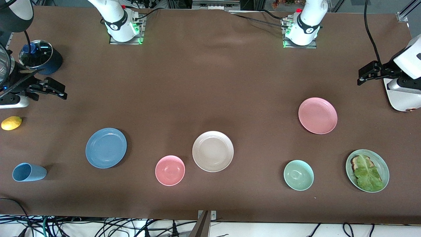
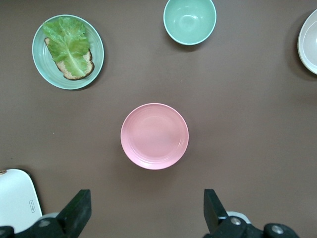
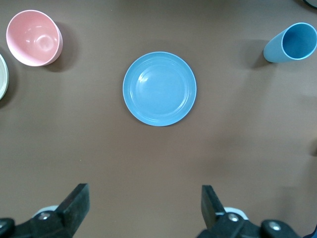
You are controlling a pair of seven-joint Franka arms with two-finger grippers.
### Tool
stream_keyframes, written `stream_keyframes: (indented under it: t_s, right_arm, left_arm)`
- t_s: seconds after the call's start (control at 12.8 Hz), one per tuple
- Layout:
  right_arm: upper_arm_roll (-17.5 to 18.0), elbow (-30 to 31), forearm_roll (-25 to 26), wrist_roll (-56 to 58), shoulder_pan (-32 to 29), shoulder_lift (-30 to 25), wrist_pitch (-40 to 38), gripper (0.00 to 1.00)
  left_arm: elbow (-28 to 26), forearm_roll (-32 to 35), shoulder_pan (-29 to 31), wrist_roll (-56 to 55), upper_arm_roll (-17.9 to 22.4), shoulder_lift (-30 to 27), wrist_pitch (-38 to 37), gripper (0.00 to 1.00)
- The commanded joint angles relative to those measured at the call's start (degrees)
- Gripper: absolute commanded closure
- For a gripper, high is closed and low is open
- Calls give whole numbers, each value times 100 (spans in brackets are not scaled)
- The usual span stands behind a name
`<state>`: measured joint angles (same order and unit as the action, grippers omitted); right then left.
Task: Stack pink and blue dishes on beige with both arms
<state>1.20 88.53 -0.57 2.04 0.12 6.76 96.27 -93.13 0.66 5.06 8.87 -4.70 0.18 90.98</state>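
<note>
Your pink plate [image 1: 317, 115] lies flat and face up on the desk [image 1: 210, 82], toward the left arm's end. It is round, so no long axis shows. Your blue plate [image 1: 106, 147] lies flat too, toward the right arm's end. Your beige plate [image 1: 212, 151] sits between them near the middle, empty, with nothing stacked on it. All three are well apart.

Just beside the beige plate, nearer the front camera, you have a pink bowl [image 1: 169, 170], upright and empty. A green bowl [image 1: 298, 175], also empty, stands nearer the camera than the pink plate. Beside it, toward the left arm's end, a green plate [image 1: 367, 170] carries a slice of bread under a lettuce leaf. A blue cup [image 1: 29, 172] stands upright near the right arm's end, empty. A lemon [image 1: 11, 123] rests farther from the camera than the cup. A dark pot [image 1: 41, 58] with a glass lid stands farther still.

Your left hand [image 1: 370, 74] hangs over the desk's left arm's end, fingers wide, holding nothing. Your right hand [image 1: 49, 88] hangs over the right arm's end, fingers wide, holding nothing.
</note>
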Motion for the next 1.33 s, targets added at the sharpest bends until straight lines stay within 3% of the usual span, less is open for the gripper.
stream_keyframes:
  t_s: [0.0,0.7,1.25]
  right_arm:
    - [-6,16,57,-72,6,-52,32,0]
    - [-15,16,57,-45,-20,-52,85,0]
    - [-24,16,39,-45,-20,-52,85,0]
  left_arm:
    - [-4,-93,-31,-61,5,-18,-19,0]
    - [-4,-58,-5,-60,13,192,-28,0]
    - [251,-75,153,-271,57,1562,-37,0]
